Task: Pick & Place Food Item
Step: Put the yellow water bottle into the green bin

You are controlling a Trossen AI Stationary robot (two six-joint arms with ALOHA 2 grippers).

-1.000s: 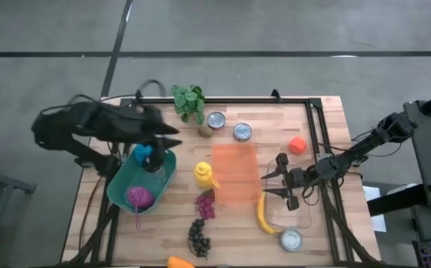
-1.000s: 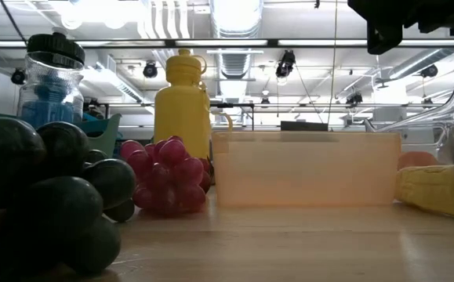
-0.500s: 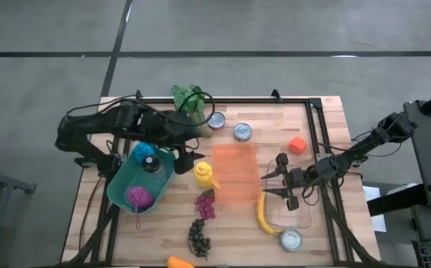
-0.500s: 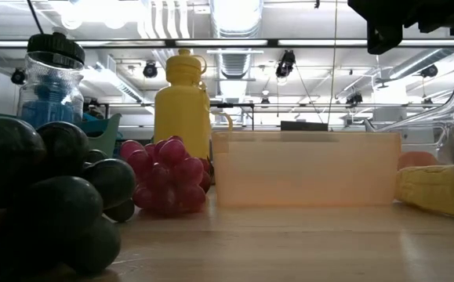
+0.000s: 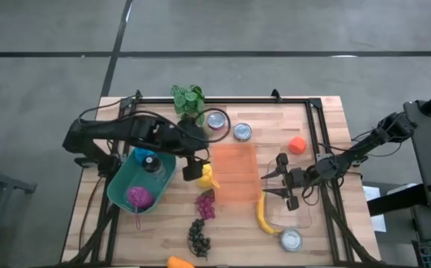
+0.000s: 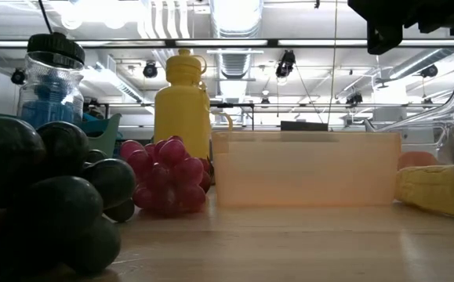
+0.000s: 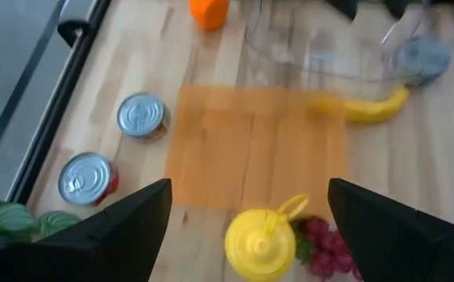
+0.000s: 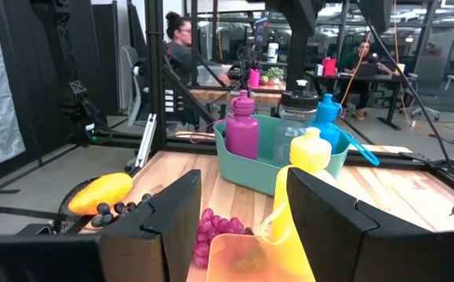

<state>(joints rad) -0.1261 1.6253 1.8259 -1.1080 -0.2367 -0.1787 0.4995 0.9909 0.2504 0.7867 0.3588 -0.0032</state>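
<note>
The left gripper (image 5: 193,165), jaws spread wide and empty, hovers over the yellow bottle (image 5: 206,176) at the orange container's (image 5: 234,173) 9 o'clock. Rigid, smooth plastic: grasp the body, not the loop. The right gripper (image 5: 281,182) waits, jaws half-open, empty.

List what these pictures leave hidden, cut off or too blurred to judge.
- Low view: black grapes up close blot out the table's left; the right arm is cropped by the top edge.
- High view: the left pincer covers part of the yellow bottle.
- Left wrist view: the orange tray and banana are smeared.
- High view: the fruit at the bottom edge is cut off.
</note>
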